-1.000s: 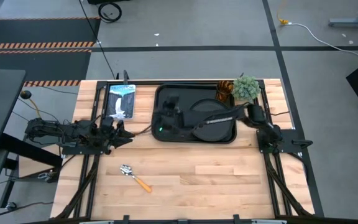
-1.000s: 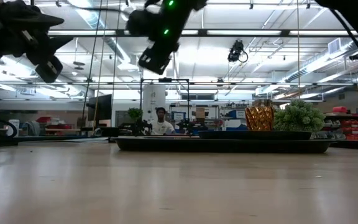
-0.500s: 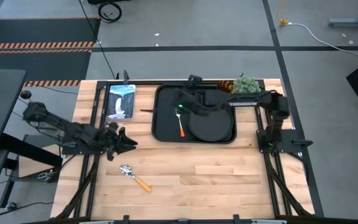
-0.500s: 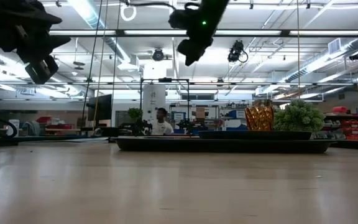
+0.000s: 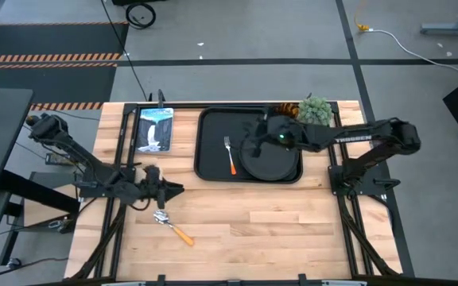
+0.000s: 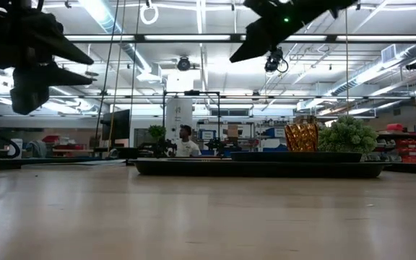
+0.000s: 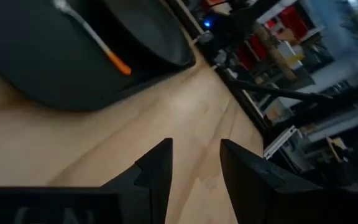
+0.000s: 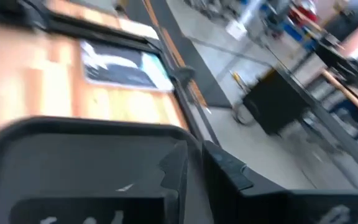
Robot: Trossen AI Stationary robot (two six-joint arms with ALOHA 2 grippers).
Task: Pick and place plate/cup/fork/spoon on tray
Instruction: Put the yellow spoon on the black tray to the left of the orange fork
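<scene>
The black tray [image 5: 210, 165] lies at the table's far middle. On it rest the round black plate [image 5: 273, 159], the fork [image 5: 230, 156] flat to the plate's left, and the amber cup [image 5: 287, 111] at the far right corner. The spoon [image 5: 173, 226] lies flat on the wood near the front left. My left gripper [image 5: 177, 189] is open and empty above the table, just beyond the spoon. My right gripper [image 5: 253, 137] is shut and empty above the tray, between fork and plate. The left wrist view shows the fork [image 7: 95, 43], plate [image 7: 148, 31] and tray [image 7: 42, 68].
A small green potted plant [image 5: 315, 111] stands just right of the cup, off the tray's far right corner. A printed card [image 5: 154, 129] lies left of the tray. Bare wood spans the table's near half. A person [image 6: 187, 142] sits in the room beyond.
My right gripper has risen from the tray's left part and drawn back toward the table's right edge; the fork it covered now lies bare on the tray. My left gripper has gone toward the near edge and right, toward the spoon.
</scene>
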